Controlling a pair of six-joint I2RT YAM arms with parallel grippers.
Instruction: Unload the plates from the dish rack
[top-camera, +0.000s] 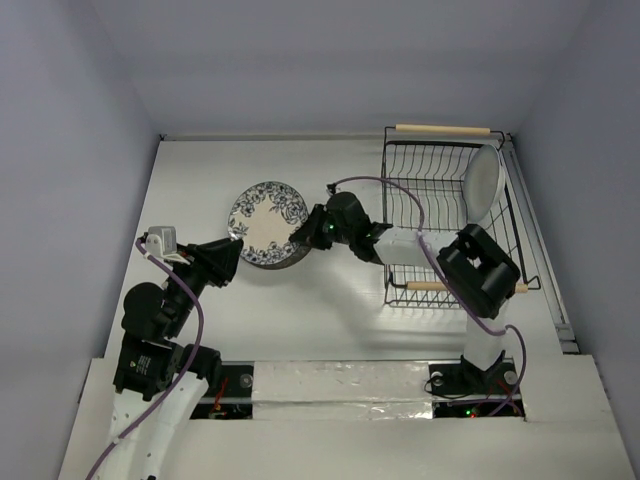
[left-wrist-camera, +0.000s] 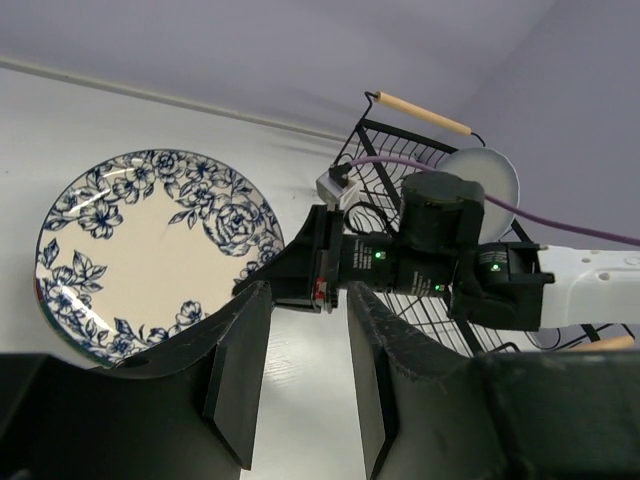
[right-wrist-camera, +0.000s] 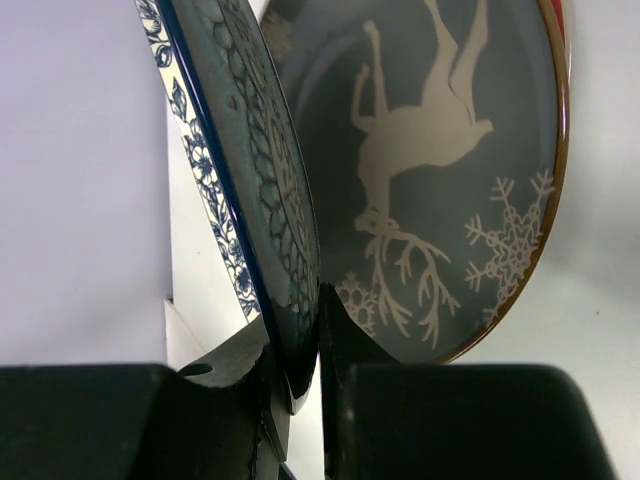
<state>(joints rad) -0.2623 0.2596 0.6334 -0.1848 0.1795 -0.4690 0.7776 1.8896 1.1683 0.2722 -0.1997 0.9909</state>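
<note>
— Plates (top-camera: 262, 222) sit stacked mid-counter (top-camera: 190, 180) in the overhead view, and one pale plate (top-camera: 484, 183) stands in the dish rack (top-camera: 420, 215). And the left tool (left-wrist-camera: 303, 325)?

— Its wrist view shows it narrow and empty, just beside the floral plate (left-wrist-camera: 140, 250). In the right wrist view, the right tool (right-wrist-camera: 300, 345) pinches the dark plate (right-wrist-camera: 265, 200) by its rim, tilted over the reindeer plate (right-wrist-camera: 440, 180). It should lower that plate flat before letting go.

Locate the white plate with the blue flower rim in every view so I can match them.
Top external: white plate left of centre, face up.
Left wrist: fills the left half, face up.
Right wrist: narrow edge-on strip, upper left, beside the dark patterned plate.
Shared landmark: right claw at the plates' rim.
</note>
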